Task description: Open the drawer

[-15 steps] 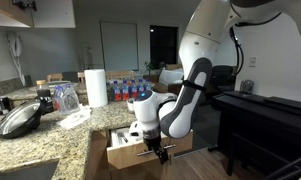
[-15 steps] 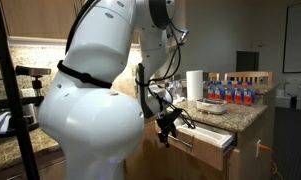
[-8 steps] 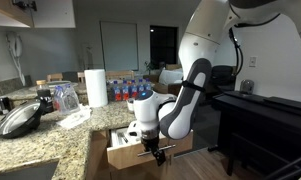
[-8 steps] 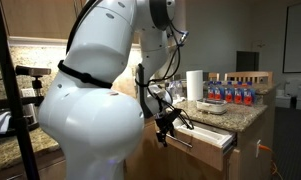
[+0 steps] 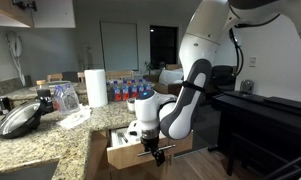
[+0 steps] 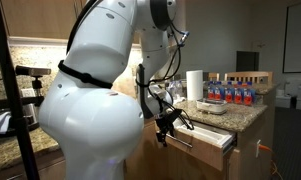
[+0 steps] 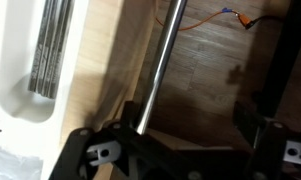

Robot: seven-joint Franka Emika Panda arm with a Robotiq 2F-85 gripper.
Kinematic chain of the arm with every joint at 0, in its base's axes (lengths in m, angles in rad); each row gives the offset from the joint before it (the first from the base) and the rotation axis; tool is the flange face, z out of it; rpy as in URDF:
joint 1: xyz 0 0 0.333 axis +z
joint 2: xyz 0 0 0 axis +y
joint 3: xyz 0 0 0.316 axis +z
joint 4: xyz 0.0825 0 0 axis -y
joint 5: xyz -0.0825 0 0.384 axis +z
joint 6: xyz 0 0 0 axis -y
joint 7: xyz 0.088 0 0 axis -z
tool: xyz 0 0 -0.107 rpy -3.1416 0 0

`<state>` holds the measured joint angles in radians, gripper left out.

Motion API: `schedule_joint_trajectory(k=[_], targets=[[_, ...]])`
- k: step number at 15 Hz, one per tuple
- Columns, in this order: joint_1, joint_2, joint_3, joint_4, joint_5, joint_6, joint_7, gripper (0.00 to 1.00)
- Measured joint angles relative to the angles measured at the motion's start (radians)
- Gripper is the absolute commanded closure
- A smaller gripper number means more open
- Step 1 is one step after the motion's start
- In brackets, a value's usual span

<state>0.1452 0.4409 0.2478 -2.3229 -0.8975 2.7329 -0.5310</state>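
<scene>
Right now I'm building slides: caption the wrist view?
Open fingers flank the silver bar handle on the part-open drawer, white cutlery tray inside.

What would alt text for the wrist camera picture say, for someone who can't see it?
Close-up looking down on a silver bar handle running along the light wood front of an open drawer, with the dark gripper spread wide at the bottom edge. Left, a white cutlery tray holds utensils; right, wood floor and an orange cable.
</scene>
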Motion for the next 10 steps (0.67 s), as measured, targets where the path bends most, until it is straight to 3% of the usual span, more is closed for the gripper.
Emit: schedule_joint_trajectory(k=[10], targets=[[0.026,0.002,-0.021,0.006,0.0,0.0,0.09,0.0]])
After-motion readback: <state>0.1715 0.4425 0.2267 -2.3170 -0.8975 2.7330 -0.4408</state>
